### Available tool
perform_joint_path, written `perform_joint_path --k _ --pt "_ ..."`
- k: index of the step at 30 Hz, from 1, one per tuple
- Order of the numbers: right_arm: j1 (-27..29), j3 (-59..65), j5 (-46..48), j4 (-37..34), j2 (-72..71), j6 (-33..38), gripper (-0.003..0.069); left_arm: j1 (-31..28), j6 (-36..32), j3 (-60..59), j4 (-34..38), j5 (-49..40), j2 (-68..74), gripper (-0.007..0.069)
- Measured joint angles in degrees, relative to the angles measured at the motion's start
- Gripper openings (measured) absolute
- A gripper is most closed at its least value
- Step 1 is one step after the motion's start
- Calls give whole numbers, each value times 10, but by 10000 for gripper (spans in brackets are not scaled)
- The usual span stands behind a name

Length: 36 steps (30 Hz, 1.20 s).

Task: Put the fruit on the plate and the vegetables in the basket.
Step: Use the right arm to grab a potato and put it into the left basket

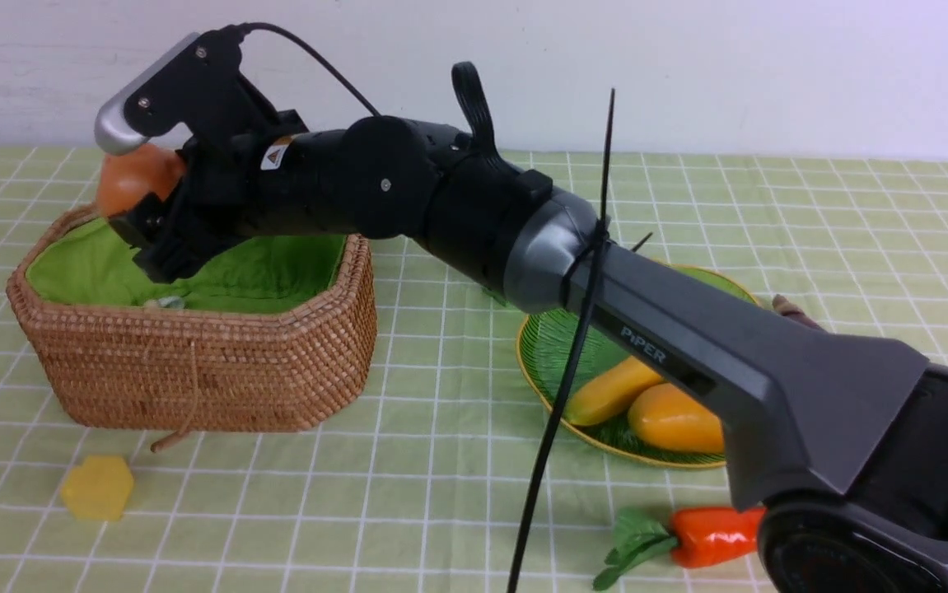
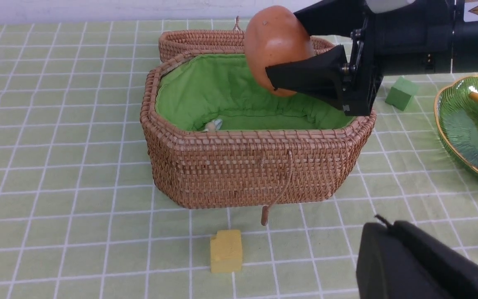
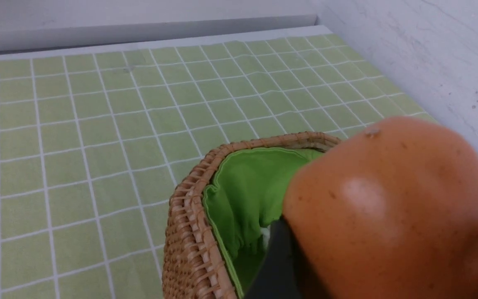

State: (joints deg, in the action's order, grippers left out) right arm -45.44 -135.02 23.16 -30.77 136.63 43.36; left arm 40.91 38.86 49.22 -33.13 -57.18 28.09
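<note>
The left gripper (image 2: 388, 249) is sitting clenched. A yellow block (image 1: 97, 487) is lying before the basket (image 1: 193, 371). The right gripper (image 2: 288, 45) is grasping the potato (image 1: 132, 179), holding it over the basket's left rear rim. Rightward, the banana (image 1: 609, 391) and mango (image 1: 675, 418) are lying on the plate (image 1: 548, 354), and the carrot (image 1: 708, 535) is lying on the cloth nearby.

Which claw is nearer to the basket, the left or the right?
Right. The right claw holds the potato above the basket. The left claw is shut and apart from it, on the robot's side.
</note>
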Motion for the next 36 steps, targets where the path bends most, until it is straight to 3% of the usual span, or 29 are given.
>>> perform_joint_path --k 4,8,23,28,36 --pt "1 0 5 0 -1 0 613 0 0 0 1 4 0 -10" --pt "1 0 43 9 -17 -3 591 0 0 0 1 6 0 -6" --pt "1 -4 81 109 -51 -49 585 0 -6 0 11 15 0 -6" --pt "1 -4 85 140 -51 -83 671 0 -14 0 22 14 0 -6" --pt "1 -4 101 197 -53 -166 676 0 -14 0 24 13 0 -6"
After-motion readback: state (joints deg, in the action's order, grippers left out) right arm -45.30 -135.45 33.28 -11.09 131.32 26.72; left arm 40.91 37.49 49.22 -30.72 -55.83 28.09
